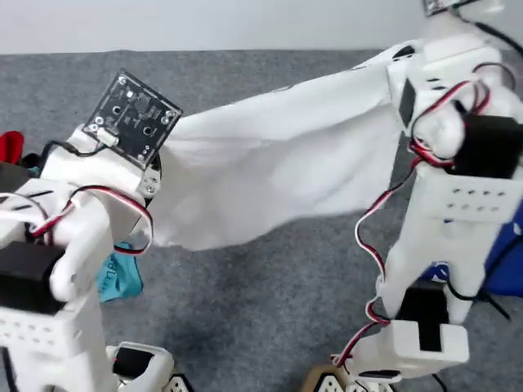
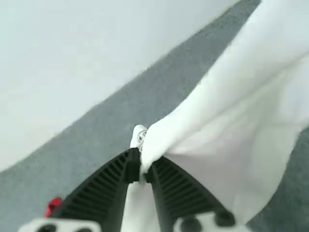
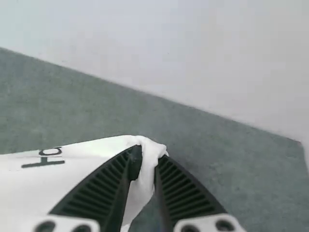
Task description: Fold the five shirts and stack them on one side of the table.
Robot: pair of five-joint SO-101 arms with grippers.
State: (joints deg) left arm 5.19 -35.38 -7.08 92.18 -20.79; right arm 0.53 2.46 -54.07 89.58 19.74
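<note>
the white cloth shirt hangs stretched above the grey felt desk, left arm's jaws and right arm's jaws each pinched tight on an end. seemingly the spreading step; next it needs lowering flat, evenly, before folding.

- The high view looks steeply down from above and behind both arms, taking in the grey tabletop, with the white shirt spanning its middle and a pale wall beyond the shirt.
- The left wrist view sits close behind the left arm's fingers, facing along them past the shirt's pinched edge toward the wall.
- The right wrist view sits equally close behind the right arm's fingers, facing the wall over another corner of the shirt.
- All three views share the shirt, tabletop and wall.
</note>
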